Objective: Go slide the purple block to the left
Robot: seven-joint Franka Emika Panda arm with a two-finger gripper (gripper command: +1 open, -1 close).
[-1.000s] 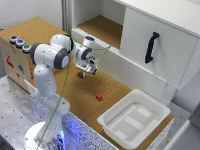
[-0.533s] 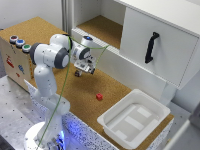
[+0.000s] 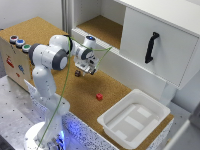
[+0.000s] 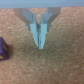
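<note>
Gripper fingers pressed together, holding nothing, tips low over the cork bench. Purple block sits on the cork just beside the gripper, not touching, near the bench's cabinet-side edge. Red cube lies apart, near the white tray.

You won't find any words, numbers or signs to read here. The box at the exterior view's left has small colored marks on its front, but they are too blurry to read.
</note>
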